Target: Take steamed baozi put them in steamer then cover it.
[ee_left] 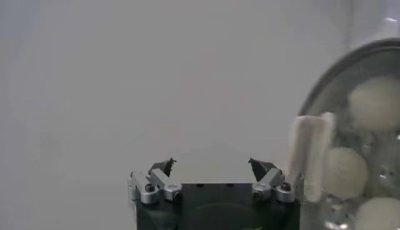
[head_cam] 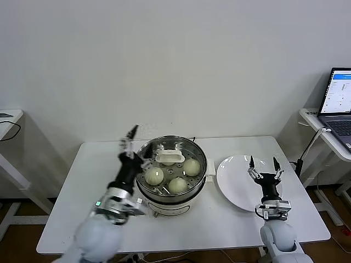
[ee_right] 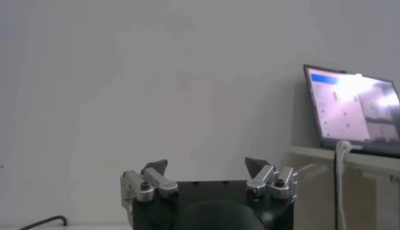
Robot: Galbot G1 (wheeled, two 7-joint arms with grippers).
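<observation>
The steamer (head_cam: 164, 204) stands mid-table with the clear glass cover (head_cam: 193, 148) resting on it, cream handle (head_cam: 170, 158) on top. Three steamed baozi (head_cam: 154, 176) (head_cam: 191, 166) (head_cam: 177, 185) show through the glass. My left gripper (head_cam: 137, 145) is open and empty, raised just beside the steamer's left rim. Its wrist view shows the open gripper (ee_left: 211, 164) with the cover's handle (ee_left: 309, 156) and baozi (ee_left: 375, 103) close by. My right gripper (head_cam: 263, 164) (ee_right: 205, 164) is open and empty, pointing up over the near right part of the plate.
A bare white plate (head_cam: 233, 178) lies right of the steamer on the white table (head_cam: 82, 192). A side desk with an open laptop (head_cam: 337, 98) and a hanging cable (head_cam: 310, 145) stands at the far right. Another desk edge (head_cam: 8, 118) sits at the left.
</observation>
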